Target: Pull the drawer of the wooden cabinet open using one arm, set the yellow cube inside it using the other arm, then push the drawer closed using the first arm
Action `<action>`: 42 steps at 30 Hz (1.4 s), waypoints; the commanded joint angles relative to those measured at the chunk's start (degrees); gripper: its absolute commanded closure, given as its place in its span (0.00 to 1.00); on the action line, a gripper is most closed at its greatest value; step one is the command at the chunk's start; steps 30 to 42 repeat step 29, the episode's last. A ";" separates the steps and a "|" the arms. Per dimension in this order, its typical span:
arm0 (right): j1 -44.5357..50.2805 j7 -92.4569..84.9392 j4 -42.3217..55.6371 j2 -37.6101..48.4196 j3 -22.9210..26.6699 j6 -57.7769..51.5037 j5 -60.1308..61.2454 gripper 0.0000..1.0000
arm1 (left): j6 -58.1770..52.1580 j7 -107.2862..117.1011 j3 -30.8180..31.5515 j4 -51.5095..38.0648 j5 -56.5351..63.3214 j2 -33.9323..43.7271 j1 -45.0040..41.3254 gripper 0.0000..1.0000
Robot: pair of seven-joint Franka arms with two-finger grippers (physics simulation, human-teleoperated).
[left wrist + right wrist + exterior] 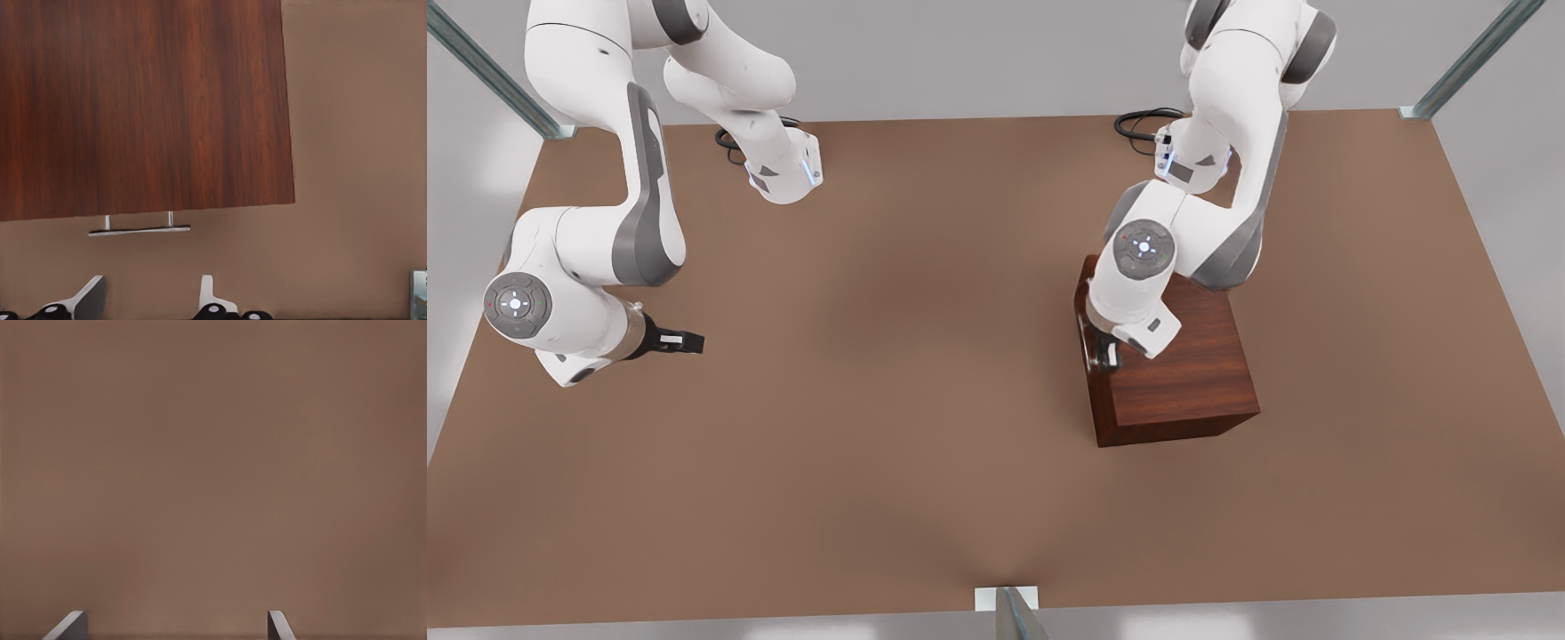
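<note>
Left hand [150, 303] spread, empty, above wooden cabinet [1183, 373] by handle [139, 231] (drawer face hidden). Right hand [177, 627] spread, empty over table [889, 400].

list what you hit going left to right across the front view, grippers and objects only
right gripper, open, waiting over the table → left gripper, open, at the cabinet's handle side → wooden cabinet, drawer shut
</note>
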State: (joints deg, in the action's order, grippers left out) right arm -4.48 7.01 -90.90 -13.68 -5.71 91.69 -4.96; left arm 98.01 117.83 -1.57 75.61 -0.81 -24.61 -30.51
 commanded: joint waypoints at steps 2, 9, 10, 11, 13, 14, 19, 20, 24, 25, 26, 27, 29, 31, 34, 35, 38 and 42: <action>0.00 -0.76 0.03 0.06 -0.01 -0.02 0.04 0.00 | -15.30 -90.90 -0.27 0.32 -1.92 3.78 7.91 0.00; 0.00 -0.76 0.03 0.06 -0.01 -0.11 0.04 0.00 | -7.85 -128.46 -2.64 3.74 -5.07 7.91 22.42 0.00; 0.00 -0.76 0.03 0.06 -0.01 -0.02 0.04 0.00 | 3.75 -128.72 -2.47 15.60 -5.34 14.76 22.60 0.00; 0.00 -0.76 0.03 0.06 -0.01 -0.02 0.04 0.00 | 0.09 -128.72 -2.38 10.80 -4.90 12.84 22.42 0.00; 0.00 -0.76 0.03 0.06 -0.01 -0.11 0.04 0.00 | -6.86 -127.93 -2.38 5.25 -5.52 10.02 22.16 0.00; 0.00 -0.76 0.03 0.06 -0.01 -0.02 -0.05 0.00 | -6.69 -127.67 -2.29 5.16 -5.61 9.93 22.16 0.00; 0.00 -0.76 0.03 0.06 -0.01 -0.11 0.04 0.00 | -6.78 -127.76 -2.29 5.33 -5.69 9.67 22.16 0.00; 0.00 -0.76 0.03 0.06 -0.01 -0.11 0.04 0.00 | -6.69 -127.76 -2.29 5.07 -5.61 9.67 22.16 0.00; 0.00 -0.76 0.03 0.06 -0.01 -0.11 -0.05 0.00 | -6.69 -127.76 -2.29 5.16 -4.46 9.41 22.16 0.00; 0.00 -0.76 0.03 0.06 -0.01 -0.11 -0.05 0.00 | -6.69 -127.76 -2.20 5.25 -4.38 9.41 22.16 0.00; 0.00 -0.76 0.03 0.06 -0.01 -0.11 -0.05 0.00 | -6.69 -127.67 -2.20 5.25 -4.38 9.41 22.16 0.00; 0.00 -0.76 0.03 0.06 -0.01 -0.11 -0.05 0.00 | -6.60 -127.67 -2.20 5.25 -4.38 9.41 22.16 0.00; 0.00 -0.76 0.03 0.06 -0.01 -0.11 -0.05 0.00 | -6.60 -127.58 -2.20 5.25 -4.38 9.41 22.16 0.00; 0.00 -0.76 0.03 0.06 -0.01 -0.11 -0.05 0.00 | -6.60 -127.58 -2.20 5.25 -4.38 9.41 22.16 0.00; 0.00 -0.76 0.03 0.06 -0.01 -0.11 -0.05 0.00 | -6.60 -127.58 -2.20 5.25 -4.38 9.41 22.16 0.00; 0.00 -0.76 0.03 0.06 -0.01 -0.11 -0.05 0.00 | -6.60 -127.58 -2.20 5.25 -4.38 9.41 22.16 0.00; 0.00 -0.76 0.03 0.06 -0.01 -0.11 -0.05 0.00 | -6.60 -127.58 -2.20 5.25 -4.38 9.41 22.16 0.00; 0.00 -0.76 0.03 0.06 -0.01 -0.11 -0.05 0.00 | -6.60 -127.58 -2.20 5.25 -4.38 9.41 22.16 0.00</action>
